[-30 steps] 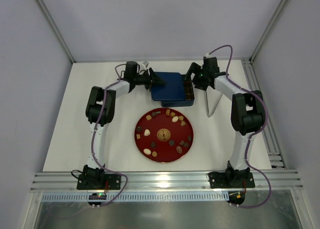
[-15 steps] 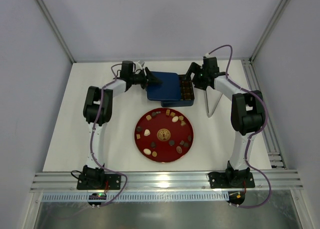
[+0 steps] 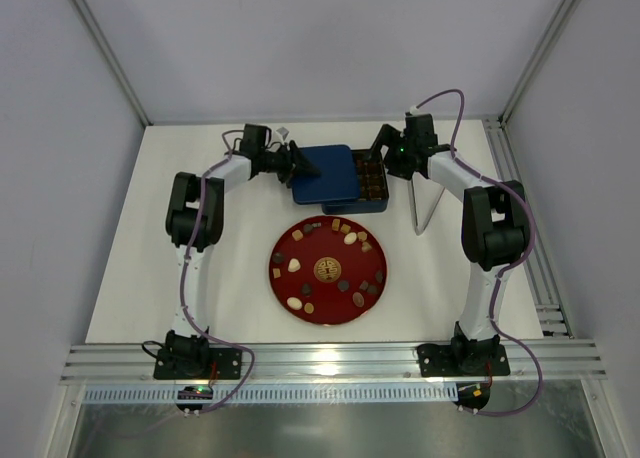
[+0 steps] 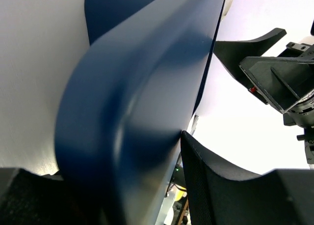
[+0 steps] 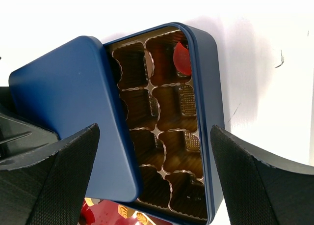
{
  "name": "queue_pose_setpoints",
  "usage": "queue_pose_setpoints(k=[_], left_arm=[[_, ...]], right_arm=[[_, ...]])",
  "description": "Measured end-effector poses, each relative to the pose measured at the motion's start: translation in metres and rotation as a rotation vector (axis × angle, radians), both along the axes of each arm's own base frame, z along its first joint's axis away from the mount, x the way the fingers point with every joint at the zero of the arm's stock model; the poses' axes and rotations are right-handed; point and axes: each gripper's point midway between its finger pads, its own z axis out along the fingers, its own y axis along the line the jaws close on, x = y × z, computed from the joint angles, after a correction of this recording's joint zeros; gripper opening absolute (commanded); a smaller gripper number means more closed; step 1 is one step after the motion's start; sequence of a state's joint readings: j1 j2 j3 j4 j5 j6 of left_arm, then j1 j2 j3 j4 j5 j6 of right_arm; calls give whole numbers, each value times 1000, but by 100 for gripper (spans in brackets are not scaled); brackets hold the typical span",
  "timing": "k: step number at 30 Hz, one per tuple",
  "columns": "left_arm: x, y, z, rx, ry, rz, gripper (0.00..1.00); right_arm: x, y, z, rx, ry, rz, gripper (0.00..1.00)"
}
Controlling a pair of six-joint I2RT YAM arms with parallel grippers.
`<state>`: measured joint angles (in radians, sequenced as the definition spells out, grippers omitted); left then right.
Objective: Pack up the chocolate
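Several chocolate pieces [image 3: 350, 238], dark, light brown and cream, lie on the round red plate [image 3: 328, 296] at mid-table. Behind it stands the dark-blue tin [image 3: 372, 207]. Its lid [image 3: 322, 173] is pulled left and tilted, baring one strip of the brown gridded insert [image 3: 375, 181]. My left gripper [image 3: 296, 164] is part open around the lid's left edge; the lid [image 4: 147, 97] fills the left wrist view between the fingers [image 4: 211, 190]. My right gripper [image 5: 154, 131] is open above the tin [image 5: 208, 112], straddling the lid [image 5: 68, 117] and the empty insert cells [image 5: 171, 107].
A thin bent metal rod [image 3: 425, 206] stands right of the tin, beside the right arm. The red plate's far edge with a few chocolates [image 5: 125, 211] lies just in front of the tin. Aluminium frame posts rise at the table's back corners.
The left gripper has drawn the lid further left, so more of the insert shows. The right gripper has barely moved.
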<state>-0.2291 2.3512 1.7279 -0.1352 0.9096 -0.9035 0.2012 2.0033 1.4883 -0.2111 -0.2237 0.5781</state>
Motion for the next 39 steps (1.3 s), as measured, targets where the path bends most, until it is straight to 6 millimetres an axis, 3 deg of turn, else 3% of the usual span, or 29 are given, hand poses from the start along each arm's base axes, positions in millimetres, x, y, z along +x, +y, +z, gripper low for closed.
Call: queue_pose_setpoints(k=[8,14,24,31,39], left_arm=[[8,2,16,38,-23,-4,47],[18,0,32,45,-66,-7,47],[12,2,-5,79,25,-23,48],[19,0,6,107,-16,-35,49],[21,-2,0,143,-7,-53,49]], right_arm=[[-1,6,-3,5,2,15,93],[-3,10,-24,4,46,28,93],[-5,11,-31,8,64,34,92],[-4,13,-29,17,60,38,92],[-4,13,-29,21,60,38,92]])
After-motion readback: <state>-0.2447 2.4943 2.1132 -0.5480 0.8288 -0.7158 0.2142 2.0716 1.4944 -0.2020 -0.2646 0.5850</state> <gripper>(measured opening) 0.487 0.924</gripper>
